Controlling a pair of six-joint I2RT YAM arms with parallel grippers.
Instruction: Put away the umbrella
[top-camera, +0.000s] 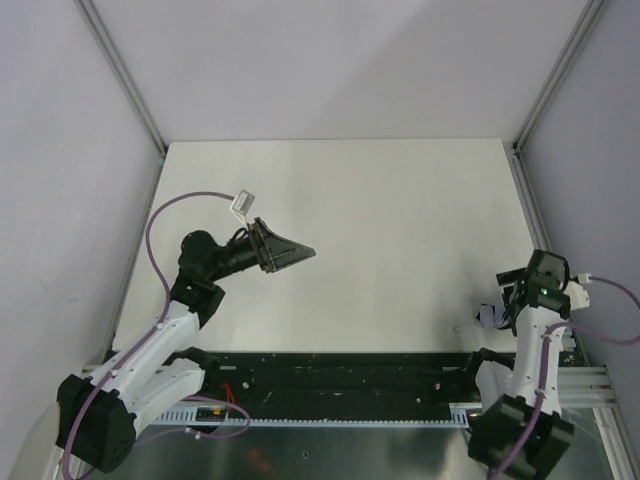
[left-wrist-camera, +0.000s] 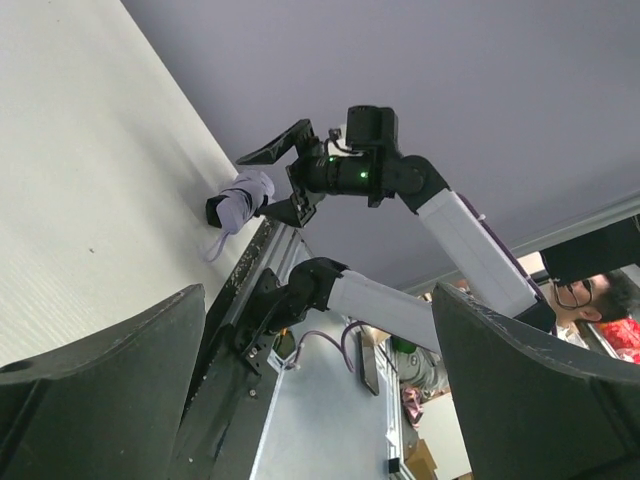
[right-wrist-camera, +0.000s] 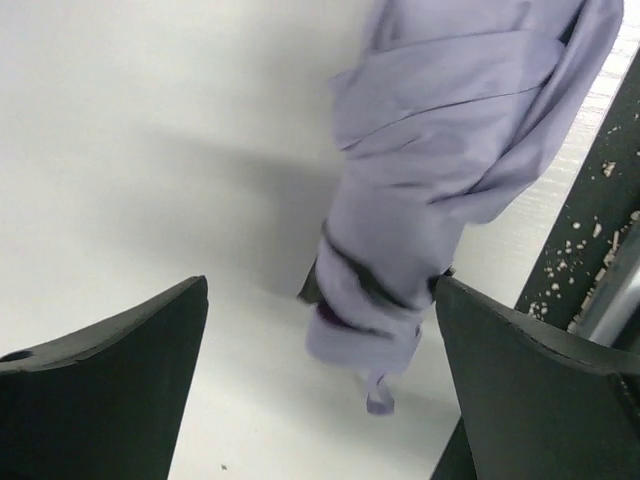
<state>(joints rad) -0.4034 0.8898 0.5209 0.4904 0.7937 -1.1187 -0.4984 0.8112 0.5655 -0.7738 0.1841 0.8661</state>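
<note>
The umbrella (right-wrist-camera: 430, 170) is folded into a pale lavender bundle with a dark band and a small loop strap at its lower end. In the right wrist view it sits between the spread fingers of my right gripper (right-wrist-camera: 320, 284), close to the right finger and just above the white table; the jaws stand wide and do not clamp it. In the top view the umbrella (top-camera: 490, 316) is at the near right edge of the table, beside the right gripper (top-camera: 520, 292). My left gripper (top-camera: 292, 253) is open and empty over the left-middle of the table, and its camera sees the umbrella (left-wrist-camera: 243, 200) far off.
A black rail (top-camera: 350, 375) runs along the table's near edge, right beside the umbrella. Grey walls and metal posts (top-camera: 120, 75) close in the white table (top-camera: 380, 210). Lavender cables (top-camera: 160, 225) loop off both arms.
</note>
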